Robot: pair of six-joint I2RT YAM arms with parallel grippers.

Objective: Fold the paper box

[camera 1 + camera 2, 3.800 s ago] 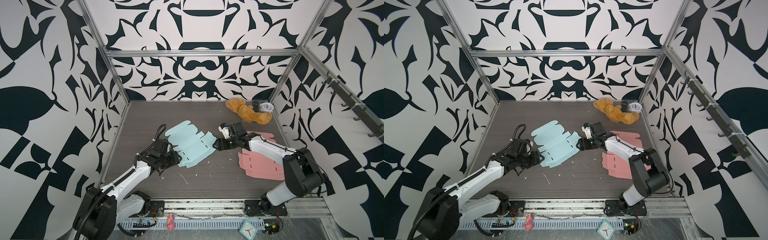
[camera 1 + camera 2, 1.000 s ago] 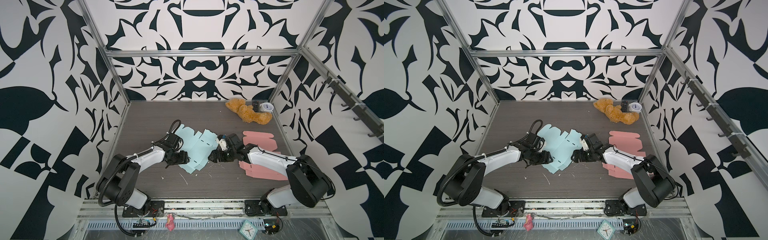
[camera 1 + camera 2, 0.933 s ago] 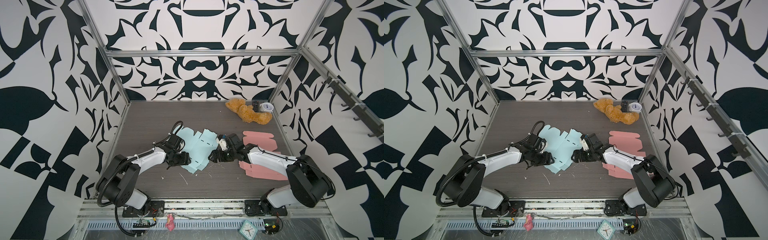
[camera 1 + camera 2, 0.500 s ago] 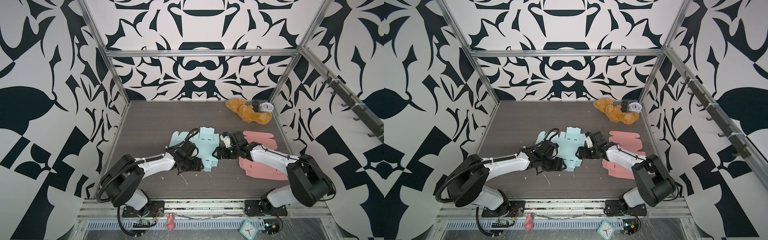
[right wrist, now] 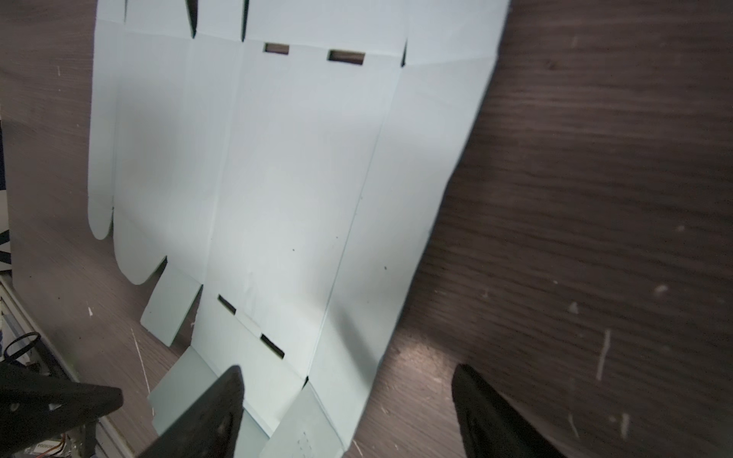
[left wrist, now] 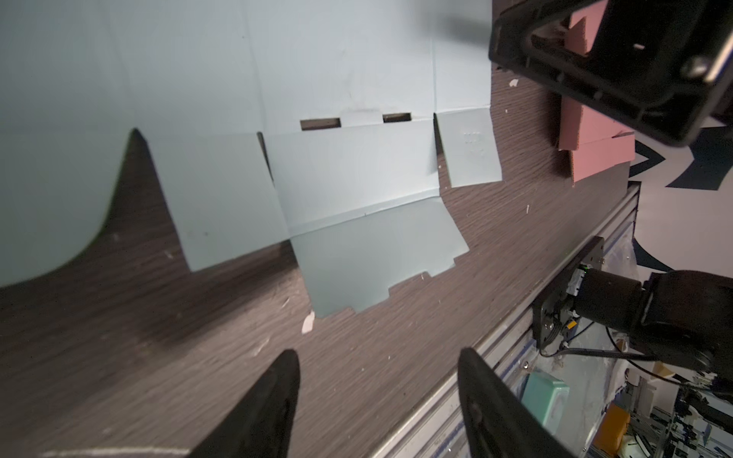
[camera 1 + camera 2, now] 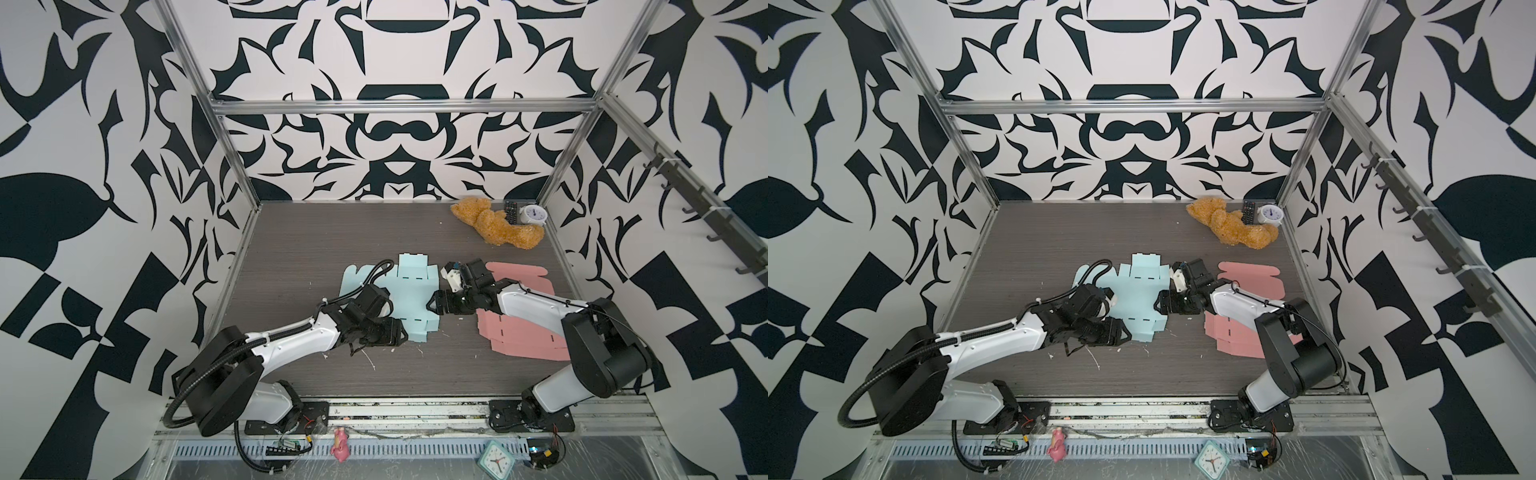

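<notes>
Near mid-frame, the flat blue paper box (image 7: 409, 293) lies between left claw (image 7: 401, 333) and right claw (image 7: 433, 306), both spread apart.

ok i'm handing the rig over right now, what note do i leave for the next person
Grippers: left gripper open and empty, beside the near end of the blue box blank; right gripper open and empty, at the blank's right edge.
Things: the blank lies unfolded on the table; pink blanks lie to its right.
Done: no panel folded up yet.
Left: all the folding.
</notes>
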